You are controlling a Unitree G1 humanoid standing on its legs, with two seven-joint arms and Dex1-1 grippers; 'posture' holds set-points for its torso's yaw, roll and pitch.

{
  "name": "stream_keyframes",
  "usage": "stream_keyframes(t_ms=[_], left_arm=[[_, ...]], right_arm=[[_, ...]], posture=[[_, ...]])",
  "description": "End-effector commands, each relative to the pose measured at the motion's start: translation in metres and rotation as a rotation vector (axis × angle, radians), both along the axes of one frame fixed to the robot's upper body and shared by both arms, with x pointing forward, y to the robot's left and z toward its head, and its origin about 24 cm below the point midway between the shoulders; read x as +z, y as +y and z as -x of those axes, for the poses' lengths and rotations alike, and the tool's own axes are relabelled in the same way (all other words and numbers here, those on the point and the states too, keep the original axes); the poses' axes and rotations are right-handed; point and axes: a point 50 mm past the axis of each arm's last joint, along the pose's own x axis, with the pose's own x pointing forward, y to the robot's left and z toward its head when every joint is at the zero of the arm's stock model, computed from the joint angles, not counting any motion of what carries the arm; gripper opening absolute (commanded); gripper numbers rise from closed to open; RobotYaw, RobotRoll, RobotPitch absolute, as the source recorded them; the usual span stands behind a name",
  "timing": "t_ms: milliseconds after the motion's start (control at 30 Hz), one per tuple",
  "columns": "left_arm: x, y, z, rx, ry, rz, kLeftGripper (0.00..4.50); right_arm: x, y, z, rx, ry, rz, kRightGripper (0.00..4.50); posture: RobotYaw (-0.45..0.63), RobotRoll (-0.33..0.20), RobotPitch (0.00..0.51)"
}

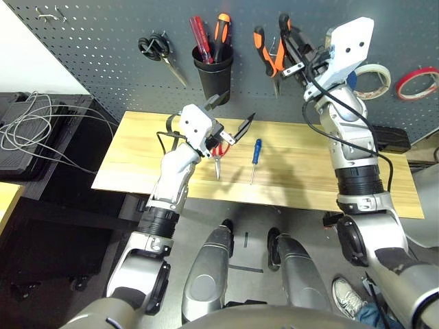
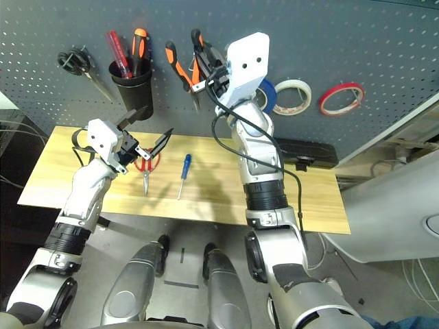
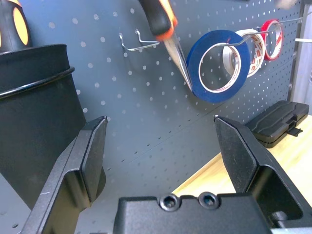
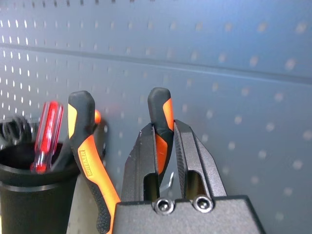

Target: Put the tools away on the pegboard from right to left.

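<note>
The right gripper [image 4: 164, 131] grasps one handle of the orange-and-black pliers [image 4: 95, 161] at the pegboard [image 1: 123, 75], left of the blue tape roll [image 3: 219, 66]; the left gripper [image 3: 161, 146] is released above the table [image 1: 288, 185], where red-handled scissors [image 1: 218, 164] and a blue screwdriver [image 1: 256, 157] lie.
</note>
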Motion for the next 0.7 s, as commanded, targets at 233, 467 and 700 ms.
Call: stream_keyframes(t_ms=[233,467,700], left_arm=[[0.005,-0.004,0.0,-0.005,-0.017,0.005,4.5],[0.008,-0.004,0.0,-0.004,-0.029,0.006,4.5],[0.009,-0.003,0.001,-0.003,-0.033,0.003,4.5]], right_arm=[[0.019,0.0,-0.007,-0.071,-0.185,0.006,0.3],[0.029,0.002,-0.01,-0.077,-0.236,-0.03,0.3],[0.039,0.0,-0.011,-0.089,-0.263,-0.073,0.3]], posture=[[0.13,0.0,0.245],[0.14,0.0,0.248],[0.14,0.0,0.249]])
